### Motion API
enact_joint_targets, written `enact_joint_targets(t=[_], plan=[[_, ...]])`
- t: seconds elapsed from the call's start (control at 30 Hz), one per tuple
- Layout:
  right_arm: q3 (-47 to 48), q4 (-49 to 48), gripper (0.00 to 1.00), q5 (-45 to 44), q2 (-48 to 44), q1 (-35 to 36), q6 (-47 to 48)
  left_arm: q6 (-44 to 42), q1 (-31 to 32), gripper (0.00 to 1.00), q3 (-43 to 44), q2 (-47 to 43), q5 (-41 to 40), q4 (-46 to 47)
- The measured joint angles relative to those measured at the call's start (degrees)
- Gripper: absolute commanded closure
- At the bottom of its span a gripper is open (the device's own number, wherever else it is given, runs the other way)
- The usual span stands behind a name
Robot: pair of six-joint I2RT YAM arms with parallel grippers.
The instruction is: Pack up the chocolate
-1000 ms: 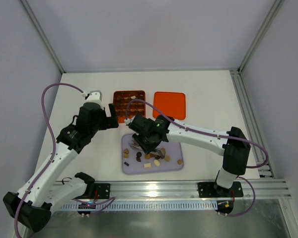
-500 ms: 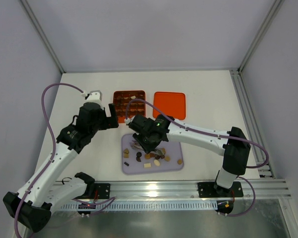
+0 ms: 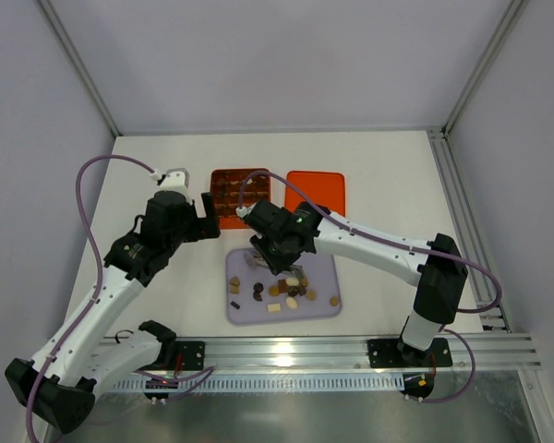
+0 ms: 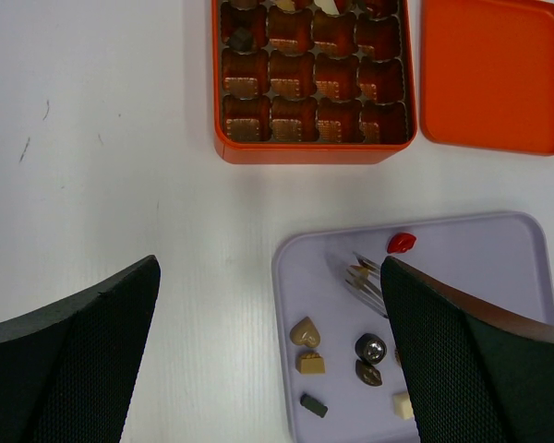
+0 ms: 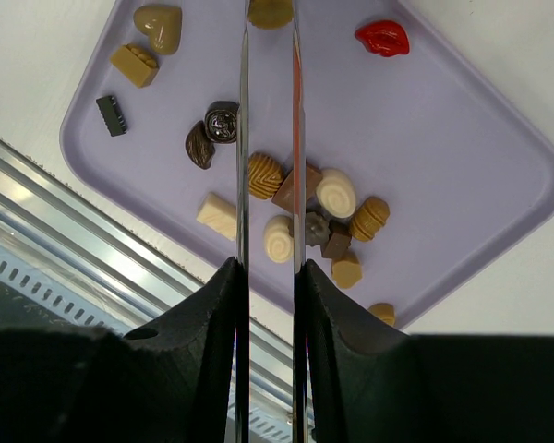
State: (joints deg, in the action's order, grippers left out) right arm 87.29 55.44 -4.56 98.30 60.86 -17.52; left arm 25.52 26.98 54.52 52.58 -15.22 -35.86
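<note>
Several loose chocolate pieces (image 5: 336,193), tan, cream and dark brown, lie on a lilac tray (image 5: 462,120), with one red piece (image 5: 382,37) near its far edge. My right gripper (image 5: 270,9) carries two long thin metal blades, which pinch a tan chocolate (image 4: 358,271) at their tips above the tray's back left part. The right gripper (image 3: 257,259) hangs over the back part of the tray, in front of the orange gridded box (image 3: 240,189). My left gripper (image 4: 270,268) is wide open and high above the bare table near the box's front left corner, with nothing in it.
The flat orange lid (image 3: 315,194) lies right of the box. A few of the box's far cells (image 4: 243,39) hold pieces. The tray (image 3: 323,309) sits near the front rail. A tan heart (image 4: 306,331) lies near the tray's left edge.
My right gripper has closed a little, risen off the tray and shifted back toward the orange box with the tan piece between its blades. The left arm has not moved.
</note>
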Motion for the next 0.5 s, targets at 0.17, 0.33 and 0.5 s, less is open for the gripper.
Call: enact_joint_targets(t=[0.17,0.33,0.5], plan=[[0.66,0.22,0.67,0.02,-0.02,-0.96,0.26,0.0,0.0,0.0,0.0,0.0,0.0,-0.02],[0.7,0.37,0.67,0.02,-0.02,-1.46,0.46,0.0,0.0,0.0,0.0,-0.02,0.0,-0.02],[1.53,0.76,0.67,0.04,-0.02,-2.14,0.7,0.0,0.0,0.0,0.0,-0.22,-0.02,-0.02]])
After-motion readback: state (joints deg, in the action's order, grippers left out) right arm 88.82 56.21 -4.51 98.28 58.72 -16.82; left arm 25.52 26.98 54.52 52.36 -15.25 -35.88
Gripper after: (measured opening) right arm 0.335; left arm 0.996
